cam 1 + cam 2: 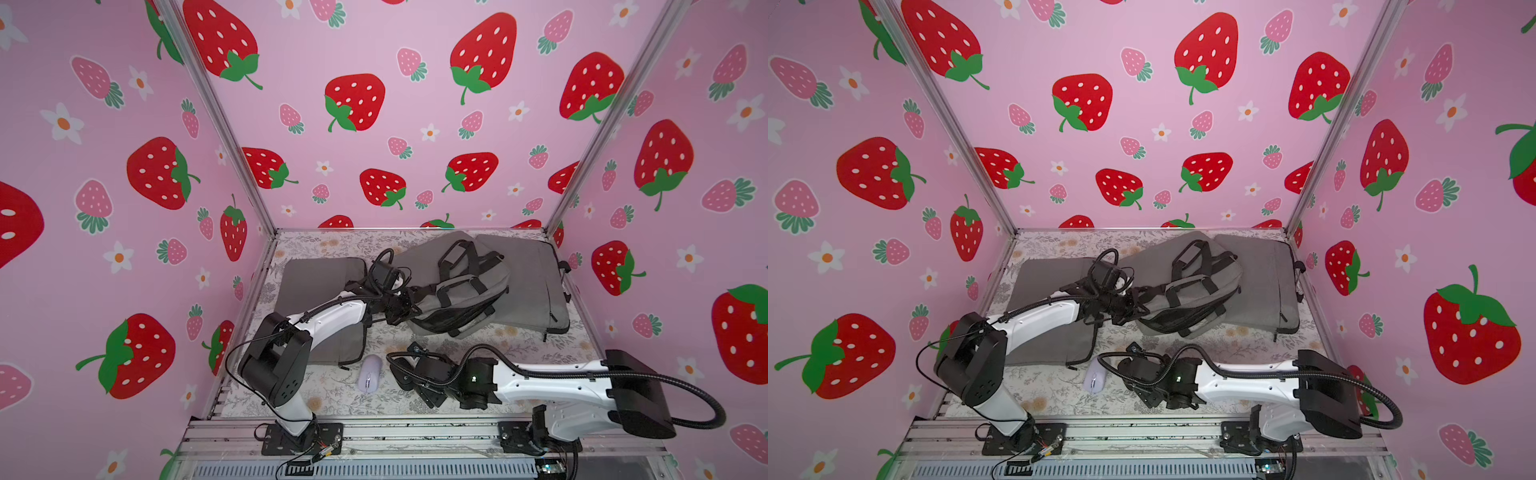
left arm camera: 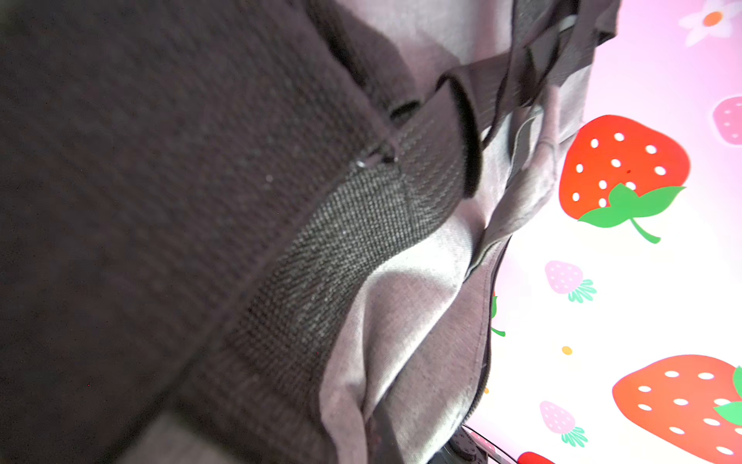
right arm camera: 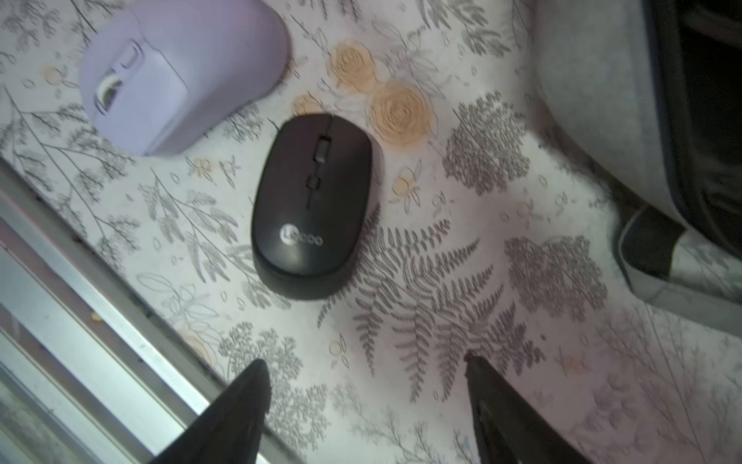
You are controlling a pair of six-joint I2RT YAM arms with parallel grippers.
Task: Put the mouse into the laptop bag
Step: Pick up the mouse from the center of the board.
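At the far left a flat gray sleeve (image 1: pixel 309 282) lies on the flowered cloth (image 1: pixel 332 397), with the left arm reaching across it. The left claw (image 1: pixel 401 309) is closed on the edge of the laptop bag (image 1: pixel 457 291) (its wrist view is filled with the bag's fabric and shows no fingers). A second flat gray case (image 1: pixel 532 282) lies partly under the bag on the right. Near the front edge sits a purple mouse (image 1: pixel 369 372). Just beside it is the black mouse (image 3: pixel 313 205), on the cloth and outside the bag. The right claw (image 3: pixel 365 377) hovers over it, jaws spread and empty.
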